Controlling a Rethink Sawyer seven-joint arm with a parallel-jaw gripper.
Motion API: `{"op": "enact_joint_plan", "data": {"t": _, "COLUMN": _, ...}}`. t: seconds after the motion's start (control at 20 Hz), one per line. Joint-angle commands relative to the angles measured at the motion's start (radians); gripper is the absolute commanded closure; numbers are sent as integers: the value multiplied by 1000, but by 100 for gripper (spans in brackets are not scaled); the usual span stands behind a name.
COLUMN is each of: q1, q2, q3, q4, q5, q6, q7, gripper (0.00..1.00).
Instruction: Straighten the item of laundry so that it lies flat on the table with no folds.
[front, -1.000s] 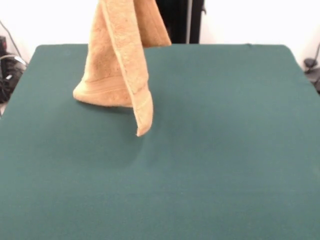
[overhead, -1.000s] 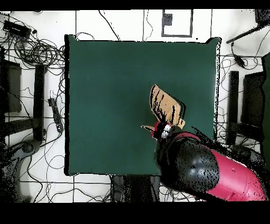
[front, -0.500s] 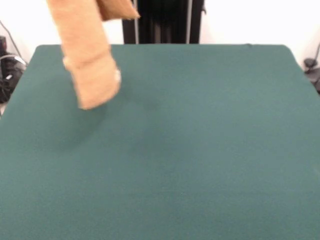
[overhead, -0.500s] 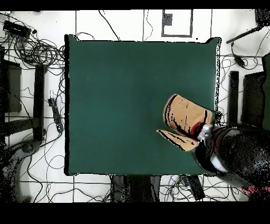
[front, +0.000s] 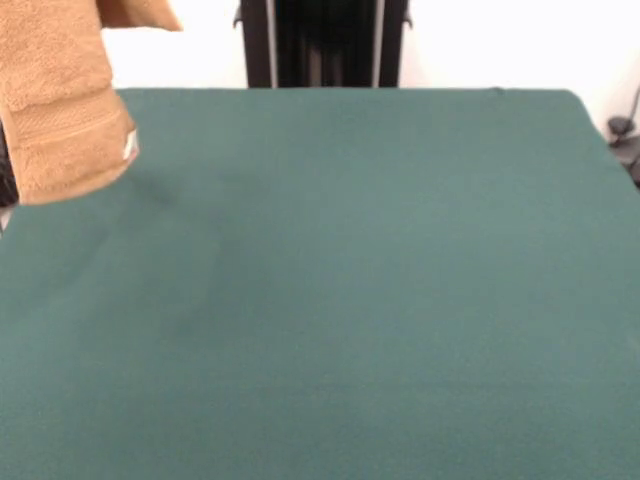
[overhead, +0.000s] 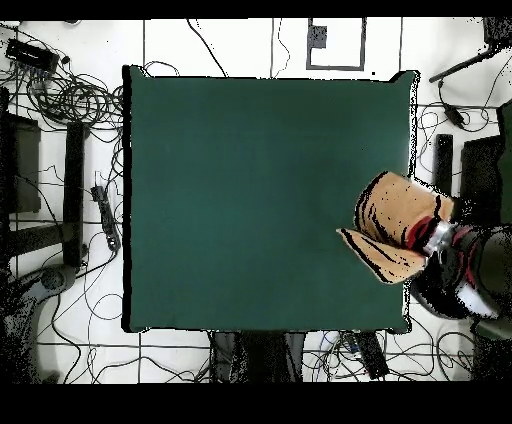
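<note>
In the front view the towel (front: 60, 110) hangs at the upper left of the frame, lifted clear of the table (front: 350, 300), its top running out past the upper edge. A woven band crosses its lower end, and a small white tag (front: 130, 147) shows on its right edge. The green cloth below it lies bare across the rest of the frame. In the overhead view the towel (overhead: 392, 222) sits at the right of the frame, over the table's right edge, below mid-height. Just right of it the gripper (overhead: 436, 238) meets the cloth at the arm's (overhead: 468, 278) end; its jaws are closed on the towel.
</note>
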Motion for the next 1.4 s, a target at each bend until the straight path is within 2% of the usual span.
{"op": "enact_joint_plan", "data": {"t": 0.05, "q1": 5, "q2": 75, "q3": 141, "q4": -83, "q5": -35, "q6": 131, "q7": -205, "gripper": 100}}
{"op": "enact_joint_plan", "data": {"t": 0.25, "q1": -8, "q2": 99, "q3": 155, "q4": -118, "q5": -48, "q6": 158, "q7": -222, "gripper": 100}}
{"op": "enact_joint_plan", "data": {"t": 0.6, "q1": -29, "q2": 125, "q3": 170, "q4": -69, "q5": -30, "q6": 75, "q7": -206, "gripper": 100}}
{"op": "enact_joint_plan", "data": {"t": 1.1, "q1": -47, "q2": 153, "q3": 183, "q4": -97, "q5": -63, "q6": 65, "q7": -218, "gripper": 100}}
{"op": "enact_joint_plan", "data": {"t": 1.25, "q1": -43, "q2": 153, "q3": 181, "q4": -72, "q5": -55, "q6": 30, "q7": -204, "gripper": 100}}
{"op": "enact_joint_plan", "data": {"t": 1.4, "q1": -43, "q2": 154, "q3": 178, "q4": -5, "q5": -34, "q6": -59, "q7": -177, "gripper": 100}}
